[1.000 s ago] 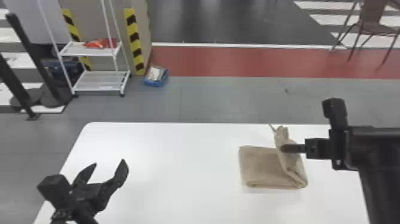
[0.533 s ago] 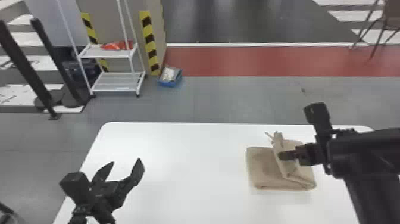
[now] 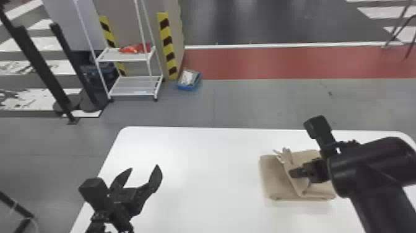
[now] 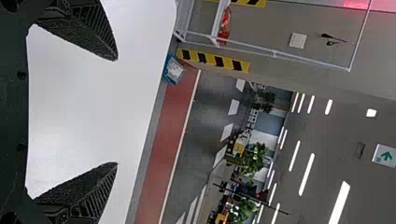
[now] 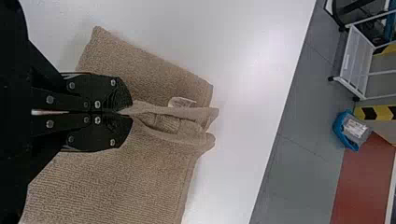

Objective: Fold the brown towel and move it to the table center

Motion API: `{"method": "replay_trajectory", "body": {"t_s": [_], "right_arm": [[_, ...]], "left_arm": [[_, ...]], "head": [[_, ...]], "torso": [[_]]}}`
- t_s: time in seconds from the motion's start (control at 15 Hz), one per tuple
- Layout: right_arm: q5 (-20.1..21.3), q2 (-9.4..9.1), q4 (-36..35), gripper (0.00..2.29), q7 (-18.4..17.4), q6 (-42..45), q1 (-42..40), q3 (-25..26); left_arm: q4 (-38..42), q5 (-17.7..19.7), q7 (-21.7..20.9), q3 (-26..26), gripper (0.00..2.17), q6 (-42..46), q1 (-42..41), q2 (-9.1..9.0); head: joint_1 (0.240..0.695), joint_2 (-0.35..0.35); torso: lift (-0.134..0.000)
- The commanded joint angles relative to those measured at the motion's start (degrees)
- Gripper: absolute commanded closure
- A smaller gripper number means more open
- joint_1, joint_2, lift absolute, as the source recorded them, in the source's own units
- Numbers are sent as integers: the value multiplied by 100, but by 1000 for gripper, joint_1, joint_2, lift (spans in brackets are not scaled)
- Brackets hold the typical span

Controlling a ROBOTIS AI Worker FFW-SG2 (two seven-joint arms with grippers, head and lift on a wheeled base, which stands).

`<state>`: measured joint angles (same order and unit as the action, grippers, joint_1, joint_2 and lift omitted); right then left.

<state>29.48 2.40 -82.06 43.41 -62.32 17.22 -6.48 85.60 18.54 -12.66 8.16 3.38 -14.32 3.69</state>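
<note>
My right gripper is over the brown towel, which lies partly folded on the right part of the white table. In the right wrist view, the right gripper is shut on a pinched ridge of the brown towel, with a small pale tag beside the ridge. At the table's left side, my left gripper stands open with nothing held. The left wrist view has the left gripper with its two fingers wide apart above the bare white table.
Beyond the table's far edge, a white wheeled rack and a blue box stand on the floor. Black posts rise at the far left, and chair legs show at the far right.
The head view has turned, shifting the scene rightward. My right gripper has swung leftward over the towel, pulling the raised fold along and baring more cloth to its right. The left gripper remains open.
</note>
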Motion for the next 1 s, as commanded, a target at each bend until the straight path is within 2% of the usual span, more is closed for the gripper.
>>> {"method": "replay_trajectory", "body": {"t_s": [0.0, 0.13, 0.2, 0.6, 0.73, 0.87, 0.93], "right_arm": [[120, -3, 32, 1325, 9, 66, -96, -239], [120, -73, 23, 265, -8, 154, -184, -274], [102, -117, 14, 49, -17, 171, -193, -283], [-188, -196, -38, 26, -184, 505, -254, -257], [-223, -196, -276, 26, -175, 488, -395, -204], [-320, -170, -847, 70, 124, 400, -711, 7], [-373, -134, -1172, 144, 440, 206, -869, 112]], "left_arm": [[0, 0, 0, 10, 76, 18, 0, 0], [-9, 0, 0, 10, 76, 18, 8, 9], [-17, 0, 0, 10, 76, 35, 8, 0], [-44, 0, 0, 36, 76, 70, 17, 9], [-53, 0, 0, 36, 76, 70, 26, 9], [-44, 0, 0, 36, 76, 70, 26, 18], [-44, 0, -9, 45, 76, 70, 35, 26]], "head": [[695, 110], [695, 119], [695, 125], [695, 159], [695, 168], [695, 172], [695, 173]], "torso": [[0], [0], [0], [0], [0], [0], [0]]}}
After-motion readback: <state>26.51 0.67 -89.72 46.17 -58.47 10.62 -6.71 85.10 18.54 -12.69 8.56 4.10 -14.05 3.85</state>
